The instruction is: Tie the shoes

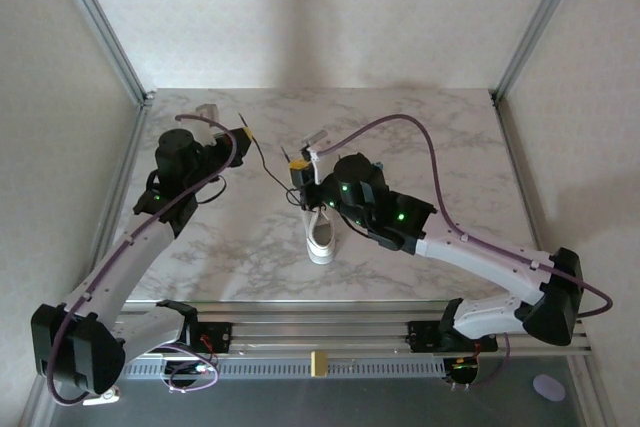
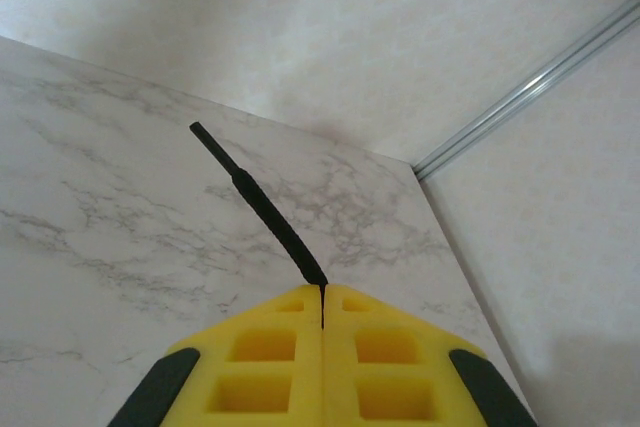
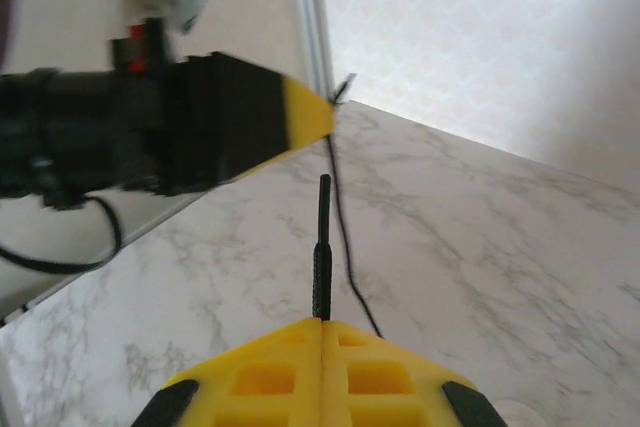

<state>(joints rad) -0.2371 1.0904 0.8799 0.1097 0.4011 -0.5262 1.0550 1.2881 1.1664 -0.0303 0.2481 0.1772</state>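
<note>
Top external cam is showing the white sneaker (image 1: 322, 239) sitting mid-counter (image 1: 430, 157), w/ left claw (image 1: 244, 133) out to its left and right claw (image 1: 297, 169) just past its far end, each clamping fully closed on one black lace end (image 2: 262, 202) — prob. for stretching them apart before crossing.

A lab test cell — a marble-look table (image 1: 250, 257) boxed in by white panels (image 1: 300, 7) and aluminium posts (image 1: 98, 22), with a mounting rail (image 1: 330, 332) along the frame's bottom.
</note>
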